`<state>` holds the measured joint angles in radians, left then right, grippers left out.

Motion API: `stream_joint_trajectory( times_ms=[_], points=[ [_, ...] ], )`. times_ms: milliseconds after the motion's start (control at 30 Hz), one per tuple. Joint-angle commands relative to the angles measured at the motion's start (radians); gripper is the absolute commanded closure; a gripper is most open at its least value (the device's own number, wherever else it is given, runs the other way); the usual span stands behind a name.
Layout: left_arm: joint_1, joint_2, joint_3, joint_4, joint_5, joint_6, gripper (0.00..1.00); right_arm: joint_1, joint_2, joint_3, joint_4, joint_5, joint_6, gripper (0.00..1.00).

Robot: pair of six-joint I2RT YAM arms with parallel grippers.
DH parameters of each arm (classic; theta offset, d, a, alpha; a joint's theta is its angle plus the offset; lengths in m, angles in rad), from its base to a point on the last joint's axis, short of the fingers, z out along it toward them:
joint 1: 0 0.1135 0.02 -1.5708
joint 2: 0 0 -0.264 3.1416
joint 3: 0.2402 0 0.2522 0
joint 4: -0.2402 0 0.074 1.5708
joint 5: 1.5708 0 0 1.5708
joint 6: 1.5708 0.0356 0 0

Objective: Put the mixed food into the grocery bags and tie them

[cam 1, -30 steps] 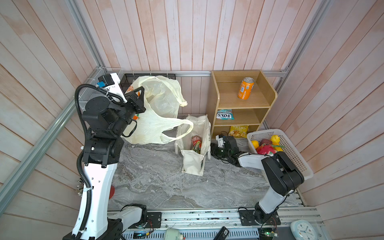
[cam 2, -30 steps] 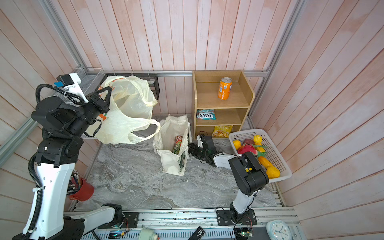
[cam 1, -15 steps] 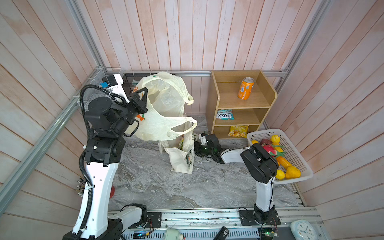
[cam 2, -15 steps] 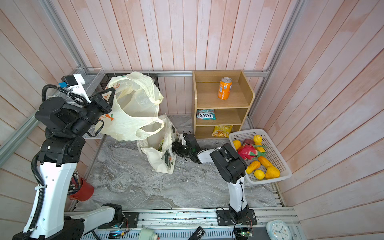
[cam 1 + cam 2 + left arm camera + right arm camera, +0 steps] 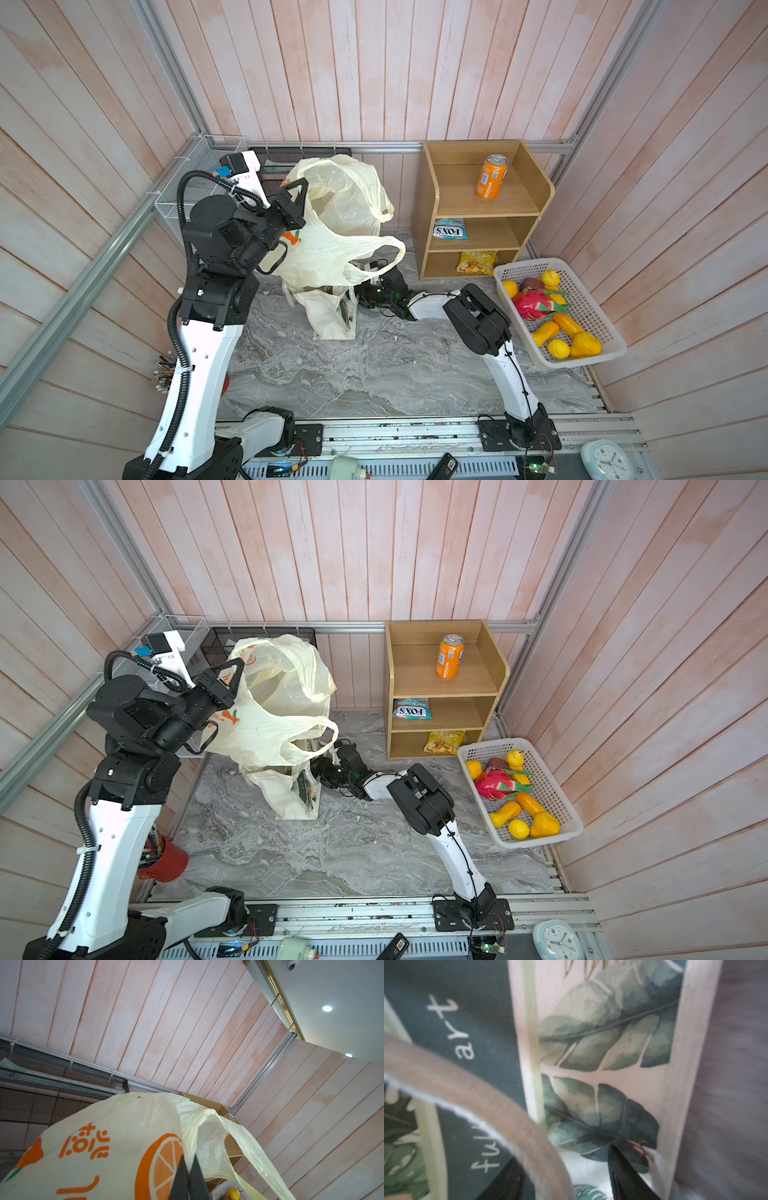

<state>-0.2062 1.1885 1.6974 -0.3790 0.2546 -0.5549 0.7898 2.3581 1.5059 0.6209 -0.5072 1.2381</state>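
Observation:
My left gripper [image 5: 302, 185] [image 5: 237, 664] [image 5: 189, 1160] is raised high at the back left and shut on the rim of the cream plastic grocery bag [image 5: 332, 237] [image 5: 270, 717] [image 5: 99, 1147], which hangs open with orange fruit prints. Below it the canvas tote [image 5: 328, 318] [image 5: 291, 798] [image 5: 612, 1043] leans on the table. My right gripper [image 5: 362, 294] [image 5: 319, 767] [image 5: 564, 1155] is open against the tote's printed side, with the tote's strap [image 5: 467, 1093] across its jaws. Toy fruits [image 5: 552, 320] lie in the basket. An orange can [image 5: 491, 176] and a packet [image 5: 451, 228] sit on the shelf.
A wooden shelf [image 5: 536, 195] stands at the back right, with a yellow packet [image 5: 478, 262] on its lowest level. A white basket [image 5: 602, 353] sits at the right edge. Wire racks [image 5: 178, 195] line the back left corner. A red cup [image 5: 166, 860] stands by the left arm.
My right gripper has swept left across the table, and the tote has moved left with it to under the plastic bag. The left gripper has shifted the plastic bag slightly right.

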Motion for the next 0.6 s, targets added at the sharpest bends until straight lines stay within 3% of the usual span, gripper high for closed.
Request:
stream_joint_trajectory(
  times_ms=[0,167,333,567],
  points=[
    [-0.029,0.013,0.002,0.039,0.011,-0.025,1.00,0.029,0.071,0.108,-0.012,-0.021,0.023,0.37],
    [-0.080,0.039,0.026,0.046,0.023,-0.052,1.00,0.022,0.045,0.091,0.019,-0.067,-0.001,0.39],
    [-0.156,0.065,0.060,0.058,0.023,-0.067,1.00,-0.010,-0.197,-0.124,-0.009,-0.073,-0.132,0.34],
    [-0.315,0.099,0.070,0.128,-0.047,-0.096,1.00,-0.081,-0.573,-0.467,-0.026,-0.076,-0.216,0.31]
  ],
)
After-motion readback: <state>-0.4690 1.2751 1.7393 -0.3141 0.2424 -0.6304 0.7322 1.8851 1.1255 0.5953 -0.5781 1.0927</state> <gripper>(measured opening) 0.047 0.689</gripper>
